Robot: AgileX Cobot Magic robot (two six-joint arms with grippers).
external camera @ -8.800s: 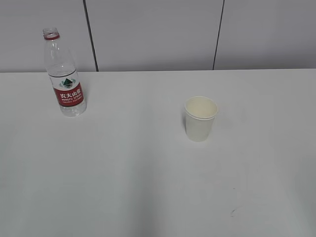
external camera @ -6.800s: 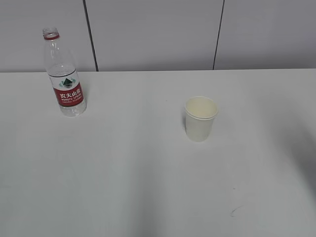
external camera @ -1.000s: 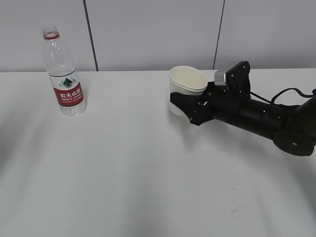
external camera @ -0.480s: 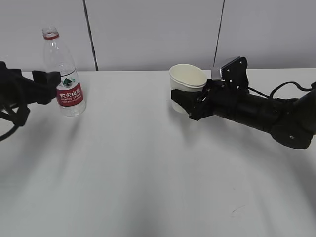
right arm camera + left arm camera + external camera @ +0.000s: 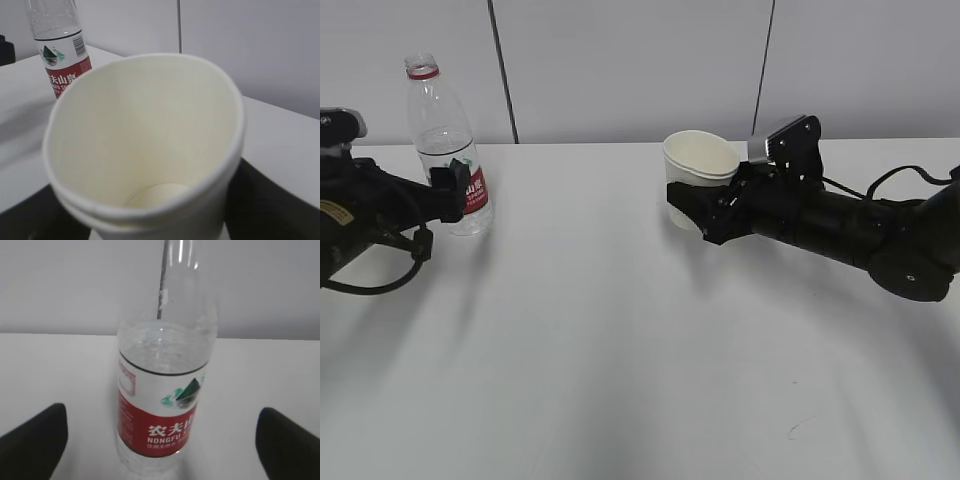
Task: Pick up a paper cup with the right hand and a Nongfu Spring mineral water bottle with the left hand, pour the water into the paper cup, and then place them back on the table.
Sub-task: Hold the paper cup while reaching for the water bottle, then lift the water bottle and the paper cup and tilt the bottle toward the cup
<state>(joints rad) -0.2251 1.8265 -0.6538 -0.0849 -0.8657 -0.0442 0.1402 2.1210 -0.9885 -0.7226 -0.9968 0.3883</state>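
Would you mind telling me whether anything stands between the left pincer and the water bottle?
Nothing visible does. The left pincer is open, its fingers on either side of the Nongfu Spring mineral water bottle, with only bare table between them. The paper cup is far off in the right pincer.

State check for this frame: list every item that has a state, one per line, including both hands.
Small cream-white paper cup: lifted off the table, tilted a little, empty, rim squeezed slightly oval.
Tall clear plastic Nongfu Spring bottle with red label: standing upright on the table, cap off, partly filled.
Right hand: shut on the cup.
Left hand: open, fingers either side of the bottle, not touching.
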